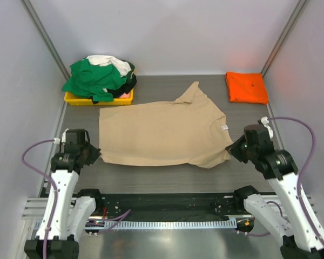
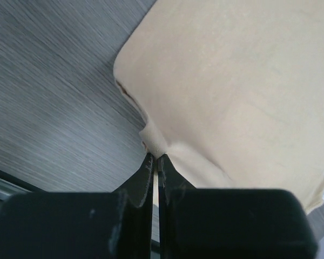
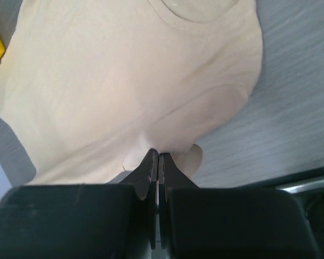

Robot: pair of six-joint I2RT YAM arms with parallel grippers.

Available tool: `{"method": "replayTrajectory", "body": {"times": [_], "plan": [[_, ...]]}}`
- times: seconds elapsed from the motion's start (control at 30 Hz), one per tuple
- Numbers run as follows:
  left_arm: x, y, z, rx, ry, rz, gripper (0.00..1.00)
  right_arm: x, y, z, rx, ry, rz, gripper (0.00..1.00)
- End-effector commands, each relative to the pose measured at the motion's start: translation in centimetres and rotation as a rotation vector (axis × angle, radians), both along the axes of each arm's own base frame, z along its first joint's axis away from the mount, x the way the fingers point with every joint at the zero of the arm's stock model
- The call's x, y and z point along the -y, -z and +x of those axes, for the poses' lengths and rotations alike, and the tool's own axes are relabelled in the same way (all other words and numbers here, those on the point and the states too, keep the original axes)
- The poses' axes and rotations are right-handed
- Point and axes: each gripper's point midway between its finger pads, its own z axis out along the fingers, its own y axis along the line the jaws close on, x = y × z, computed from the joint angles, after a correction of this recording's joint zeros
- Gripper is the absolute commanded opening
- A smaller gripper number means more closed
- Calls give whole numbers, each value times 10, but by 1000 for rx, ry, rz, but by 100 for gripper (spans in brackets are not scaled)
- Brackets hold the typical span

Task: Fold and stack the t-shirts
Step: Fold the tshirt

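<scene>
Tan t-shirt (image 1: 162,132) spread flat across the middle of the worktop (image 1: 167,178), hem to the left, collar to the right. The left end effector (image 2: 155,157) is clenched on the near-left hem corner. The right end effector (image 3: 155,154) is clenched on the near-right edge, at the sleeve. A folded orange t-shirt (image 1: 247,87) lies at the far right. A heap of t-shirts (image 1: 97,78), green, white and black, sits in the yellow tray (image 1: 74,99) at the far left.

Likely faults: each grip takes only a small nip of cloth at the fingertips, so an edge could slip free on lifting. If the two arms rise or travel unevenly, the fold would probably land skewed. The far sleeve (image 1: 190,93) juts out and looks partly turned, and may get trapped as a lump inside the fold.

Views compared: the overhead view alone shows the whole garment, the orange t-shirt and the tray, but the arms hide both contact points. The wrist views alone show the cloth pinched between closed fingers. The right wrist view adds the collar (image 3: 197,12), and the left shows the puckered hem corner.
</scene>
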Motion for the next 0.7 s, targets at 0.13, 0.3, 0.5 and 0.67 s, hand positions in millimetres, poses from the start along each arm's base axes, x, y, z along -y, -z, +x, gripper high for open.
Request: {"method": "replayTrajectory", "body": {"times": [0.13, 0.3, 0.5, 0.67], "plan": [[-21, 0, 60, 21, -15, 23, 0, -16, -21, 116, 75, -26, -137, 1], [-32, 49, 91, -147, -12, -43, 0, -30, 3, 191, 20, -35, -207, 1], [-22, 90, 142, -269, 84, -179, 15, -28, 49, 285, -72, -44, -287, 24], [-23, 73, 141, -255, 108, -160, 62, -5, 45, 309, -110, -44, -374, 81]]}}
